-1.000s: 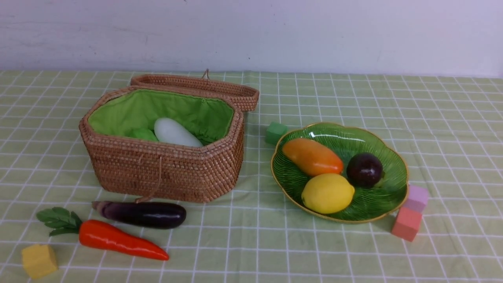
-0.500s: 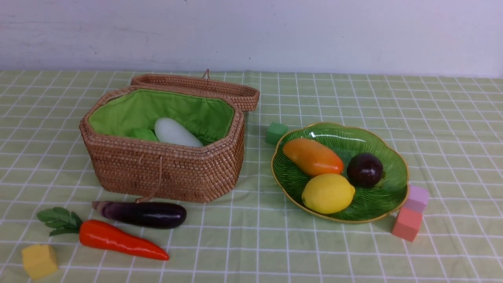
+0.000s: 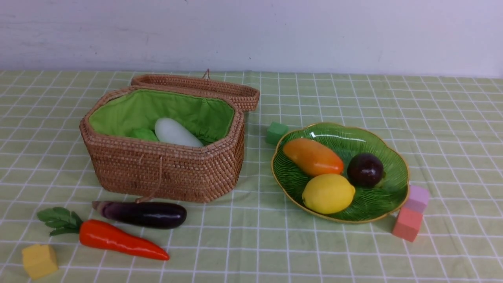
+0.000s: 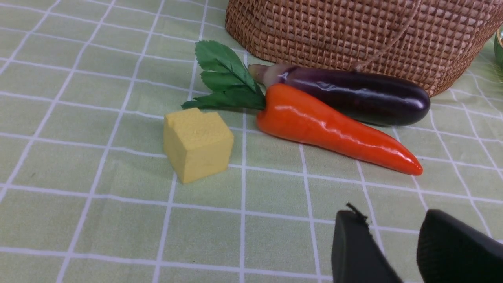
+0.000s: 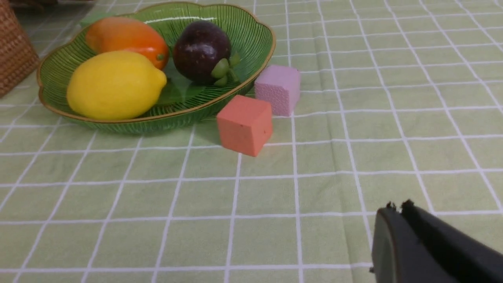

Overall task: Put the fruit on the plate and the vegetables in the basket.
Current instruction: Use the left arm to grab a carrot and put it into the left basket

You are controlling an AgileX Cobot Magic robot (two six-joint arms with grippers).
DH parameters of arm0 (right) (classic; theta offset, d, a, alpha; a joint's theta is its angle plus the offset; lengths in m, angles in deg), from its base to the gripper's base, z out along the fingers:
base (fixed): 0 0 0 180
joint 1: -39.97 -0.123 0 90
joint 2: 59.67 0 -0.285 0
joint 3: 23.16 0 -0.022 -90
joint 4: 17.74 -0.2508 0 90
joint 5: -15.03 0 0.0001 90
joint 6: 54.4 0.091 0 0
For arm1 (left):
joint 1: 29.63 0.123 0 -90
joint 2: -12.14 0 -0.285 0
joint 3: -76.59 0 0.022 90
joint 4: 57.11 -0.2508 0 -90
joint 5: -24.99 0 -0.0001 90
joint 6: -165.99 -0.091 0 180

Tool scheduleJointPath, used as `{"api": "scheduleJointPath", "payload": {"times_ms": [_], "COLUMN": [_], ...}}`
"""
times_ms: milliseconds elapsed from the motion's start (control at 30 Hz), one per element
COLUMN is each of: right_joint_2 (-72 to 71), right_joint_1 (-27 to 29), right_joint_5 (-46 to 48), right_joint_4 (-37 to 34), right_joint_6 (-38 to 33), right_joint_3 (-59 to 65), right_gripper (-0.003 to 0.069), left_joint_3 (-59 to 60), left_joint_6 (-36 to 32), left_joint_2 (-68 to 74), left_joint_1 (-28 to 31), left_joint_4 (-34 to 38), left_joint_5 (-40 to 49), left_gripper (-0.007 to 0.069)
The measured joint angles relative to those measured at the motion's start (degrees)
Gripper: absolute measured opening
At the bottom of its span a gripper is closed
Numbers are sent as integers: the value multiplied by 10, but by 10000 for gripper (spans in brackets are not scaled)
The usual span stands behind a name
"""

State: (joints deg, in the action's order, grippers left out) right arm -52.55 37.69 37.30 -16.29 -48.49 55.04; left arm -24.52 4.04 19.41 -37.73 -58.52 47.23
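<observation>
We see the left gripper point(image 4: 390, 222) low over the checked tablecloth point(image 3: 275, 243), its two black fingers spread with a clear gap and nothing between them. The right gripper point(image 5: 397, 207) has its tips pressed together, empty, above the cloth near the coral foam cube point(image 5: 244, 124) and the lilac foam cube point(image 5: 278, 89).

Now the goods. We find the glossy orange-red carrot point(image 3: 118, 239), green leaves and all, lying on the cloth just beside the smooth dark eggplant point(image 3: 143, 214), both in front of the woven wicker basket point(image 3: 165, 173). Its lid point(image 3: 196, 88) lies open behind. Inside the green cloth lining we spot the white radish point(image 3: 175, 133) and a bit of pale green cucumber point(image 3: 143, 134). On the ribbed, gold-rimmed green glass plate point(image 3: 375, 204) sit the mango point(image 3: 312, 156), the lemon point(image 3: 327, 193) and the round dark purple fruit point(image 3: 364, 169).
</observation>
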Motion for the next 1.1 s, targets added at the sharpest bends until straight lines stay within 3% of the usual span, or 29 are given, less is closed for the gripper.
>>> {"api": "scheduleJointPath", "payload": {"times_ms": [267, 1100], "right_joint_2": [0, 0], "right_joint_1": [19, 19], "right_joint_5": [-1, -2], "right_joint_4": [51, 55], "right_joint_6": [58, 60], "right_joint_3": [1, 1], "right_gripper": [41, 68], "left_joint_3": [0, 0], "left_joint_6": [0, 0], "left_joint_2": [0, 0], "left_joint_1": [0, 0], "left_joint_4": [0, 0], "left_joint_5": [0, 0], "left_gripper": [238, 238]}}
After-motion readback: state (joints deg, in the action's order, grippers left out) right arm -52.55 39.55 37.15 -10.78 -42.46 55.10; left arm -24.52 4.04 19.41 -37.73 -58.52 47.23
